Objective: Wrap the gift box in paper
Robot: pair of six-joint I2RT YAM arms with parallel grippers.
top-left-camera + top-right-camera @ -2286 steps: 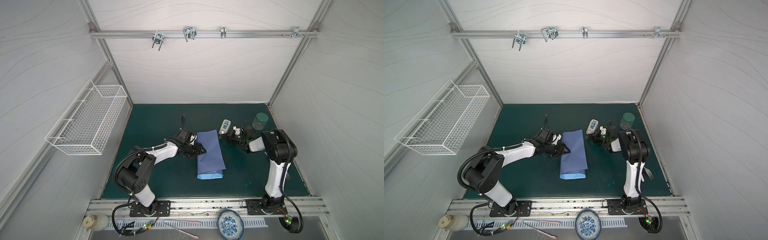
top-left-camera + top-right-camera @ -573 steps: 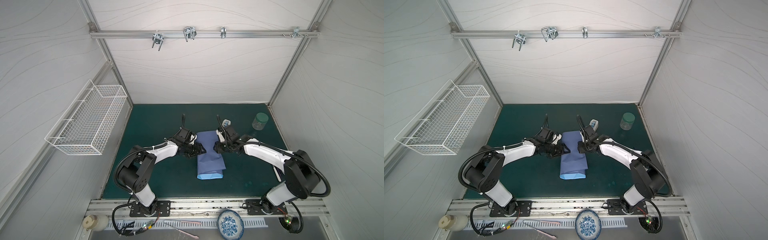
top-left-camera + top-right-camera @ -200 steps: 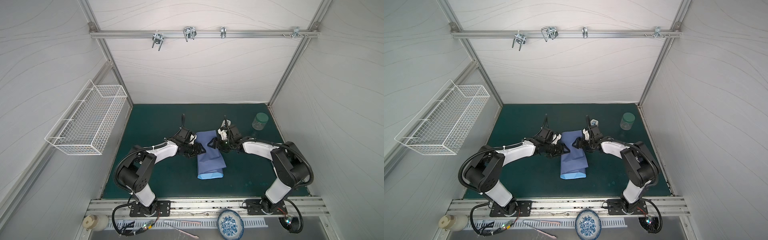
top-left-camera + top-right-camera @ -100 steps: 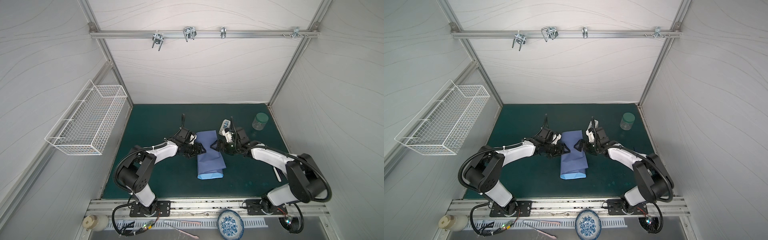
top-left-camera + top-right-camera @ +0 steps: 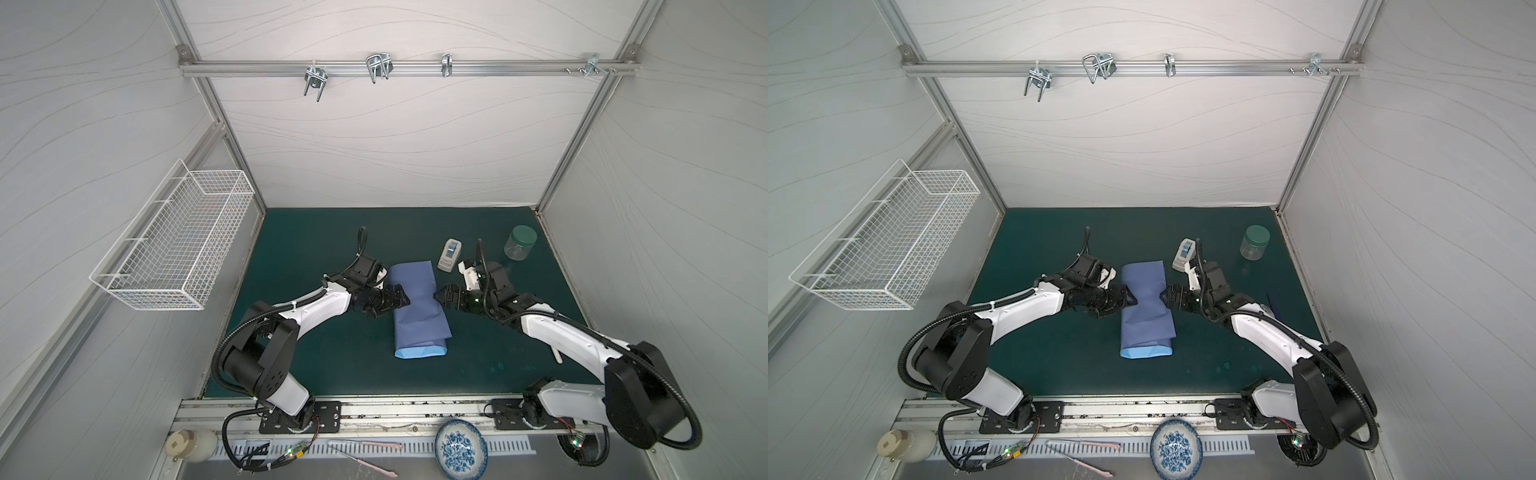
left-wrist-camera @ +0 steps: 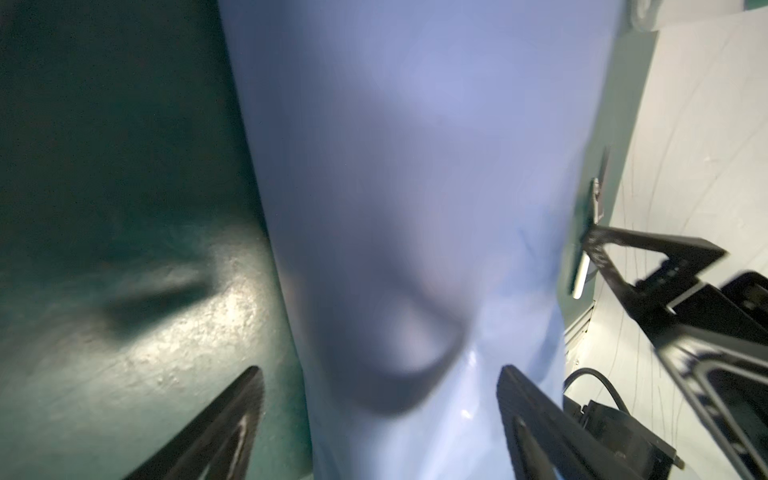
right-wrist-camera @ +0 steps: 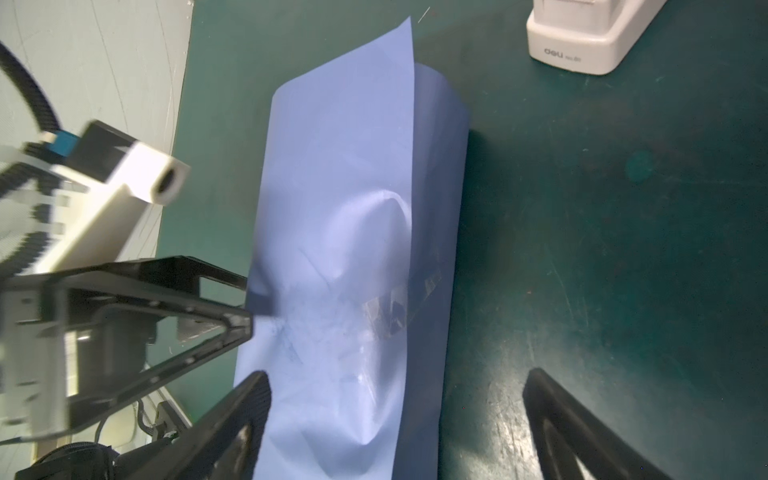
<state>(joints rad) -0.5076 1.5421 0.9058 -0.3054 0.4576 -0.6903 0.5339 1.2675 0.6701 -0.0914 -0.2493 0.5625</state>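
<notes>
Paper (image 5: 420, 324), smooth indigo tube, dented, with glossy tape (image 7: 401, 307); left gripper (image 5: 400, 300), right gripper (image 5: 441, 297) both released.

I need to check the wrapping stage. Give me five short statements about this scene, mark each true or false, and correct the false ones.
1. The paper lies on the mat between the left gripper and the right gripper. True.
2. The tape dispenser sits on top of the paper. False: it stands on the mat beside it.
3. A strip of clear tape crosses the paper's seam. True.
4. The right gripper is shut on the paper. False: its jaws stand open.
5. The jar stands upright. True.
</notes>
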